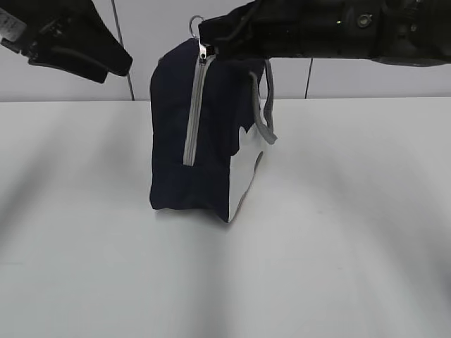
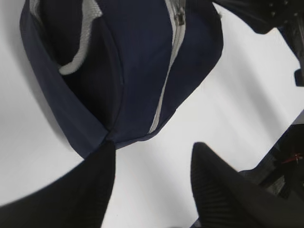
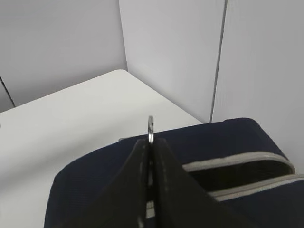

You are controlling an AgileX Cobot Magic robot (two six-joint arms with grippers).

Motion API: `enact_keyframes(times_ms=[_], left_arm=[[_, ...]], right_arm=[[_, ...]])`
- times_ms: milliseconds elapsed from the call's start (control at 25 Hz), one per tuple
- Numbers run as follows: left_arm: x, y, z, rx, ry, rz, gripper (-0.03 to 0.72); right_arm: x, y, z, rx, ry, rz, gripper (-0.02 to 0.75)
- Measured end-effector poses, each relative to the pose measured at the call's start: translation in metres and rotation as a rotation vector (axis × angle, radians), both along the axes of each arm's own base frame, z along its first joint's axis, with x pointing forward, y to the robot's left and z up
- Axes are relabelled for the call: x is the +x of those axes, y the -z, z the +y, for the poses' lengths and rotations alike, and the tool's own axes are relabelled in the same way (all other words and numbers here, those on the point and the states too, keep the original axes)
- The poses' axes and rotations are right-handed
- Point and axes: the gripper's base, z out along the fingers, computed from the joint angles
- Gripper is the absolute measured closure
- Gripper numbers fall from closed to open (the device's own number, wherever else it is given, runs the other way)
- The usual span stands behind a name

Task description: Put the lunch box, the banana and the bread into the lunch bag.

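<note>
Right gripper (image 1: 206,36), top centre: clenched on zipper pull ring (image 3: 150,127); lunch bag (image 1: 204,134) zipper runs downward. Left gripper (image 2: 152,175) released.

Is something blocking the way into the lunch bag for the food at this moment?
No. The lunch bag stands open at the top: its grey zipper is closed only down the side, and the right gripper pinches the ring pull at the top. No food is visible.

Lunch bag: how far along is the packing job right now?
No lunch box, banana or bread shows on the table. The lunch bag stands upright, its zipper looking closed down the side. The right pincer is shut on the zipper's pull ring at the top; the left pincer is open beside the bag. Whether anything remains is unclear.
</note>
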Motion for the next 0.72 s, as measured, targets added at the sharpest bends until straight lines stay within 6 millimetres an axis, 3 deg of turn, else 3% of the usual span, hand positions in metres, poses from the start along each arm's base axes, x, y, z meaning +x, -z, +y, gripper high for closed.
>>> enact_keyframes(times_ms=[360,720], left_arm=[[0.032,0.032,-0.011,-0.052,0.036,-0.024,0.318],[0.049,0.049,-0.018,-0.106,0.057,-0.064,0.318]], right_arm=[[0.019,-0.004,-0.006,0.026,0.042,0.009,0.754],[0.015,-0.001,-0.006,0.024,-0.023,0.066,0.754]])
